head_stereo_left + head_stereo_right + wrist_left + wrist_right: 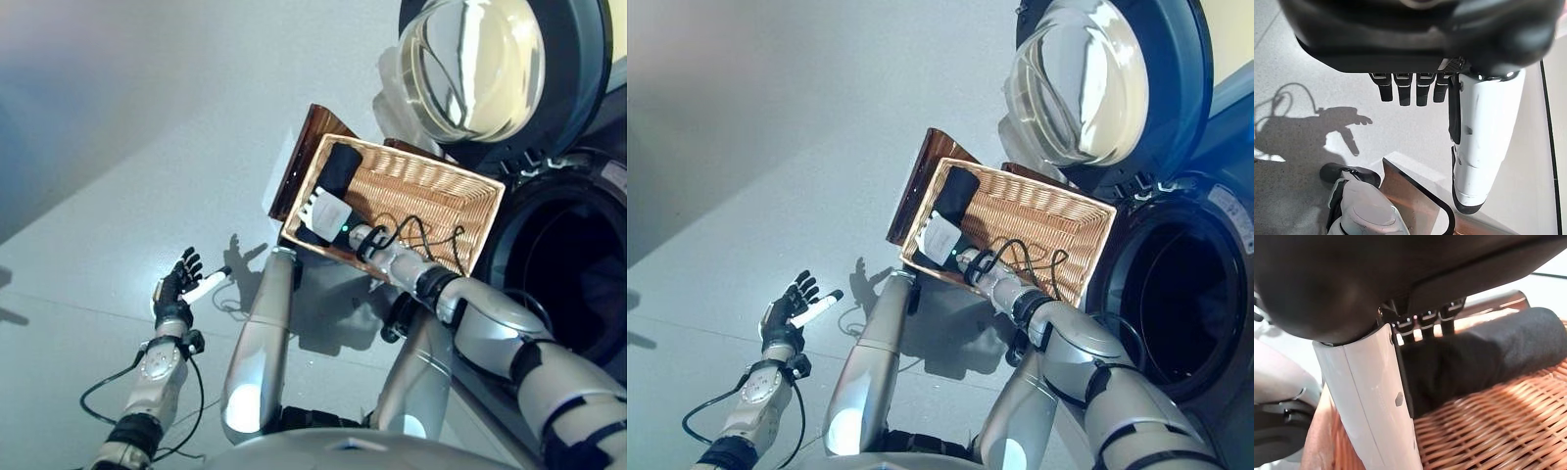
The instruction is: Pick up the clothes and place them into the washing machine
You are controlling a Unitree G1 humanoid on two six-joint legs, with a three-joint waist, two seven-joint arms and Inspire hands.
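Your right hand reaches into the wicker basket, on the rolled black garment at its left end; you cannot tell whether its fingers grip it. Your left hand hangs open over the floor, far left. The washing machine stands open at right.

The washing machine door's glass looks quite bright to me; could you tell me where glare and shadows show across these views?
Left eye view: the washing machine door carries pale reflections across its glass, and the drum opening is dark. Left wrist view: the left hand casts a crisp shadow on the floor. Right wrist view: the black cloth in the wicker basket shows little detail, with the right hand against it.
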